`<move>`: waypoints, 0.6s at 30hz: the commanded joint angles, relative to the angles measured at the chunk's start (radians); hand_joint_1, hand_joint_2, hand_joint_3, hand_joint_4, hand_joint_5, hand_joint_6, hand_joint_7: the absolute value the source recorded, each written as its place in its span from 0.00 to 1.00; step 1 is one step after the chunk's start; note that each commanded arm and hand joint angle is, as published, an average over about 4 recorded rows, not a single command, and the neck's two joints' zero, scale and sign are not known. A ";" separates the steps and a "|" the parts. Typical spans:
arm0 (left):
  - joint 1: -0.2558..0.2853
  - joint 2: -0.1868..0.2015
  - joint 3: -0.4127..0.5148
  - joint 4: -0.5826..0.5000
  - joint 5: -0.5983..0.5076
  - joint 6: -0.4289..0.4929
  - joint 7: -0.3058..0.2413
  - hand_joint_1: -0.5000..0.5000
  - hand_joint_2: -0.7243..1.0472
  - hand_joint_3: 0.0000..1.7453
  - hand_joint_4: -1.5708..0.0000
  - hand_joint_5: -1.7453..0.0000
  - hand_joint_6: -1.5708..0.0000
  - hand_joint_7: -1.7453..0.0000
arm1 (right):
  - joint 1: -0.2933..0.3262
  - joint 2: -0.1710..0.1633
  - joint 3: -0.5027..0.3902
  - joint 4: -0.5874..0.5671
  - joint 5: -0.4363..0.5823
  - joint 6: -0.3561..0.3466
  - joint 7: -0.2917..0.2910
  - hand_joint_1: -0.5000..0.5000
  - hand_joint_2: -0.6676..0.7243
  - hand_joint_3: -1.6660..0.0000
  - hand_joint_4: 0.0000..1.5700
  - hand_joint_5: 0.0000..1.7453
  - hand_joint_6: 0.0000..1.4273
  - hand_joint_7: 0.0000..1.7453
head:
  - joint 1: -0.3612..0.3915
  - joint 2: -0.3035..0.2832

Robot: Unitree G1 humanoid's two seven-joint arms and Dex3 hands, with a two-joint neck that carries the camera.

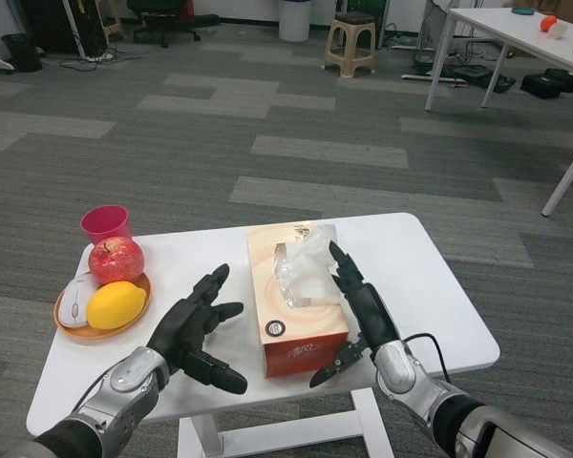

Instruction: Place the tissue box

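Note:
An orange tissue box (pixel 296 329) lies flat in the middle of the white table (pixel 430 277), with a white tissue (pixel 306 267) sticking up from its top slot. My right hand (pixel 361 315) lies against the box's right side, fingers stretched along its edge and thumb by the near corner; it does not wrap the box. My left hand (pixel 196 329) hovers to the left of the box with fingers spread, a gap between them and the box.
At the table's left end an orange plate (pixel 72 329) carries a red apple (pixel 116 260), a yellow lemon (pixel 116 305) and a white mouse-like object (pixel 76 298). A pink cup (pixel 106 223) stands behind it. Another white table (pixel 516 33) and a stool (pixel 351 43) are far off.

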 commanded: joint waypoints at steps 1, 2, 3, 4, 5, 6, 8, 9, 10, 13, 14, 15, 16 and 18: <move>0.015 -0.004 0.021 0.000 -0.006 -0.008 0.000 1.00 0.34 0.00 1.00 0.47 1.00 1.00 | 0.028 -0.011 -0.029 -0.009 -0.001 -0.016 0.012 0.06 0.55 0.95 0.35 0.11 0.00 0.02 | 0.000 0.000; 0.016 -0.004 0.024 0.000 -0.008 -0.008 0.000 1.00 0.33 0.00 1.00 0.47 1.00 1.00 | 0.034 -0.012 -0.038 -0.012 -0.001 -0.017 0.015 0.06 0.55 0.95 0.35 0.11 0.00 0.01 | 0.000 0.000; 0.017 -0.004 0.026 -0.001 -0.009 -0.008 0.000 1.00 0.33 0.00 1.00 0.47 1.00 1.00 | 0.039 -0.012 -0.045 -0.014 -0.002 -0.017 0.017 0.06 0.55 0.95 0.35 0.11 0.00 0.00 | 0.002 -0.001; 0.018 -0.004 0.029 -0.001 -0.011 -0.009 0.000 1.00 0.33 0.00 1.00 0.47 1.00 1.00 | 0.047 -0.012 -0.058 -0.019 -0.002 -0.018 0.022 0.06 0.55 0.95 0.34 0.11 0.00 0.01 | 0.003 -0.002; 0.020 -0.004 0.031 -0.001 -0.014 -0.011 0.000 1.00 0.34 0.00 1.00 0.47 1.00 1.00 | 0.056 -0.013 -0.071 -0.024 -0.003 -0.019 0.026 0.06 0.55 0.95 0.34 0.11 0.00 0.02 | 0.004 -0.003; 0.022 -0.004 0.034 -0.002 -0.018 -0.013 0.000 1.00 0.35 0.00 1.00 0.47 1.00 1.00 | 0.065 -0.014 -0.084 -0.030 -0.003 -0.020 0.029 0.06 0.55 0.95 0.33 0.11 0.00 0.02 | 0.005 -0.003; 0.026 -0.004 0.046 -0.002 -0.023 -0.021 -0.001 1.00 0.34 0.00 1.00 0.46 1.00 1.00 | 0.085 -0.017 -0.115 -0.044 -0.004 -0.025 0.035 0.07 0.55 0.95 0.31 0.11 0.00 0.01 | 0.005 -0.002; 0.029 -0.004 0.055 -0.003 -0.025 -0.024 -0.001 1.00 0.34 0.00 1.00 0.46 1.00 1.00 | 0.096 -0.019 -0.135 -0.054 -0.004 -0.028 0.039 0.07 0.53 0.95 0.29 0.10 0.00 0.00 | 0.005 -0.002; 0.031 -0.004 0.062 -0.003 -0.025 -0.027 -0.001 1.00 0.34 0.00 1.00 0.46 1.00 1.00 | 0.104 -0.020 -0.148 -0.061 -0.004 -0.030 0.042 0.08 0.52 0.95 0.27 0.08 0.00 0.00 | 0.006 -0.002; 0.037 -0.004 0.084 -0.003 -0.035 -0.028 -0.002 1.00 0.35 0.00 1.00 0.47 1.00 1.00 | 0.128 -0.022 -0.193 -0.084 -0.006 -0.040 0.048 0.08 0.50 0.95 0.23 0.06 0.00 0.00 | 0.004 -0.004; 0.038 -0.004 0.090 -0.003 -0.042 -0.028 -0.003 1.00 0.35 0.00 1.00 0.47 1.00 1.00 | 0.135 -0.023 -0.209 -0.091 -0.007 -0.044 0.049 0.08 0.50 0.94 0.23 0.06 0.00 0.00 | 0.003 -0.004; 0.040 -0.004 0.093 -0.003 -0.047 -0.030 -0.004 1.00 0.35 0.00 1.00 0.47 1.00 1.00 | 0.141 -0.023 -0.223 -0.097 -0.007 -0.044 0.050 0.08 0.50 0.93 0.23 0.06 0.00 0.00 | 0.003 -0.004; 0.043 -0.003 0.097 -0.004 -0.053 -0.032 -0.004 1.00 0.35 0.00 1.00 0.47 1.00 1.00 | 0.147 -0.024 -0.237 -0.104 -0.008 -0.045 0.050 0.08 0.50 0.92 0.23 0.06 0.00 0.00 | 0.002 -0.005; 0.049 -0.002 0.110 -0.004 -0.055 -0.035 -0.004 1.00 0.35 0.00 1.00 0.47 1.00 1.00 | 0.156 -0.029 -0.261 -0.114 -0.009 -0.047 0.053 0.08 0.50 0.90 0.24 0.06 0.00 0.00 | 0.004 -0.003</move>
